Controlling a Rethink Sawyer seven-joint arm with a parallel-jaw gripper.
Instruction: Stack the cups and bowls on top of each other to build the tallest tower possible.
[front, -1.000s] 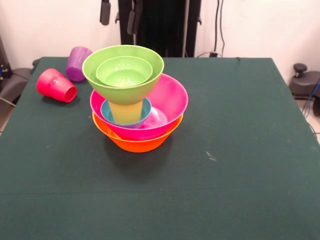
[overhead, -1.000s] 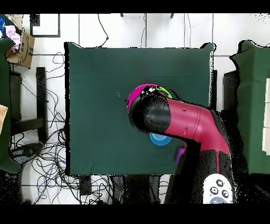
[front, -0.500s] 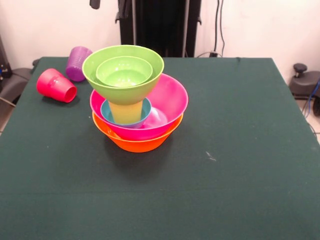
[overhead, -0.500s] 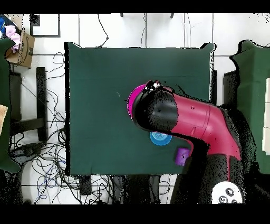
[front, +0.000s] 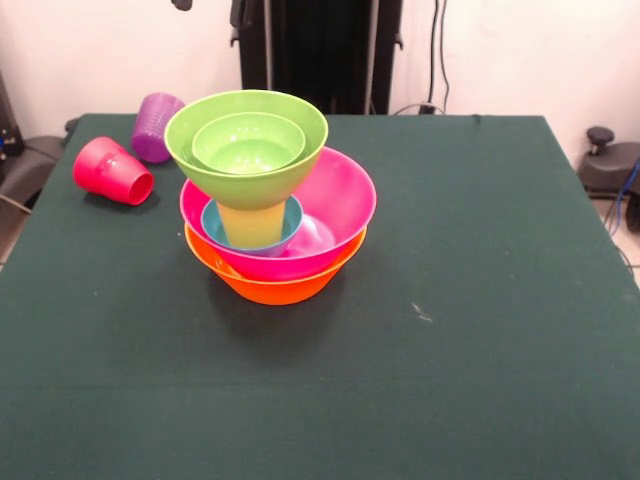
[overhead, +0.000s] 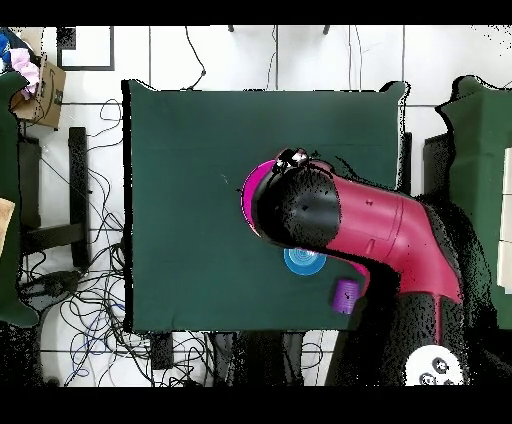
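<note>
Tower sat mid-counter, toward far-left: orange, pink, blue, yellow cup, two greens. Red cup and purple cup lay loose at far-left corner. Fingers' state: couldn't tell, arm hid them. You were between placements; next pick probably red cup.

Glossy plastic bowls sit on a matt cloth-covered table.

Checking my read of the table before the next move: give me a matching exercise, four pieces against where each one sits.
1. orange bowl
2. small green bowl
3. red cup
4. yellow cup

a. lying on its side on the cloth
b. bottom of the tower
c. nested in the medium green bowl
d. standing in a blue bowl

Pairs: 1-b, 2-c, 3-a, 4-d
</note>
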